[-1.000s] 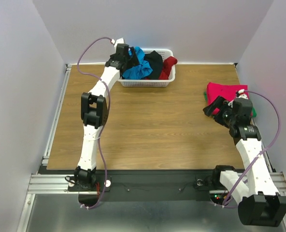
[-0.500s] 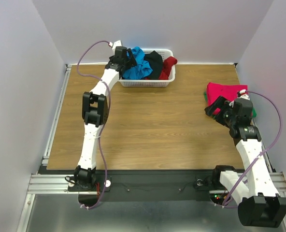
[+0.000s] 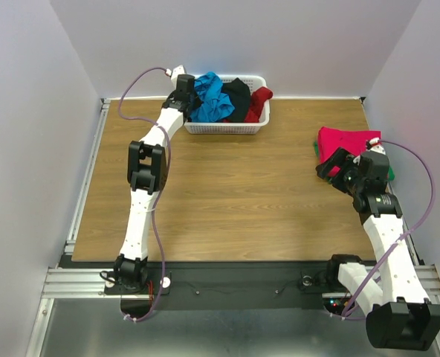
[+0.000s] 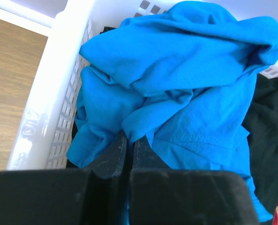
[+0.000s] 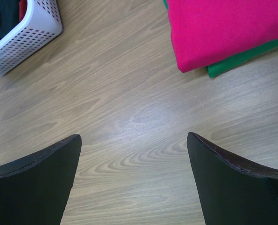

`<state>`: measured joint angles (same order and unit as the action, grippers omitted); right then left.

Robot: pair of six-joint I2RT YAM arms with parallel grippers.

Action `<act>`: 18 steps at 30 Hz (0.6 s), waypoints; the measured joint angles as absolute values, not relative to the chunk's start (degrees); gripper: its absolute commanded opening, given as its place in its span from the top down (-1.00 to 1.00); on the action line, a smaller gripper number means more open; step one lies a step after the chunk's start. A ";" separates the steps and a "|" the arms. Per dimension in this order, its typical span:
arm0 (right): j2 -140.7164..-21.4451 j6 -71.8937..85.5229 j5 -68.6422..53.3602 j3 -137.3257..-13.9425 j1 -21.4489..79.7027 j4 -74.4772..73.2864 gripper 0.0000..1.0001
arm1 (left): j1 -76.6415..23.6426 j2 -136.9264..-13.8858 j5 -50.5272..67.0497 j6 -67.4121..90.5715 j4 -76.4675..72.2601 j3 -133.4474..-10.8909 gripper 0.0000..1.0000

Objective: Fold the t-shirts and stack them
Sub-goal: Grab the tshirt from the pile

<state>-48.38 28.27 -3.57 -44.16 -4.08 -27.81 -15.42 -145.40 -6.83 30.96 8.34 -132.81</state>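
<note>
Left gripper (image 4: pixel 126 140) clamped on turquoise t-shirt (image 4: pixel 186 70) in basket (image 4: pixel 50 98); right gripper (image 5: pixel 133 137) spread, near 2 stacked shirts (image 5: pixel 223 33)

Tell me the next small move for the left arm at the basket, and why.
Probably lift straight up. The left gripper is shut on a fold of the turquoise t-shirt, which is heaped on top in the basket beside the black t-shirt, so it should come free and can then go to the table for folding.
</note>
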 measured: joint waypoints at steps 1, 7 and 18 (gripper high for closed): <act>-48.34 28.27 -3.46 -44.16 -4.08 -27.81 -1.00 | -15.44 -145.40 -6.70 30.98 8.34 -132.79 1.00; -48.29 28.27 -3.42 -44.16 -4.08 -27.81 -1.00 | -15.42 -144.33 -5.80 30.96 8.97 -132.75 1.00; -47.20 28.27 -3.38 -44.05 -4.08 -27.81 -1.00 | -17.69 -122.63 6.22 29.36 10.52 -130.61 1.00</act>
<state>-47.20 28.27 -3.38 -44.05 -4.08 -27.81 -17.69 -122.63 6.22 29.36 10.52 -130.61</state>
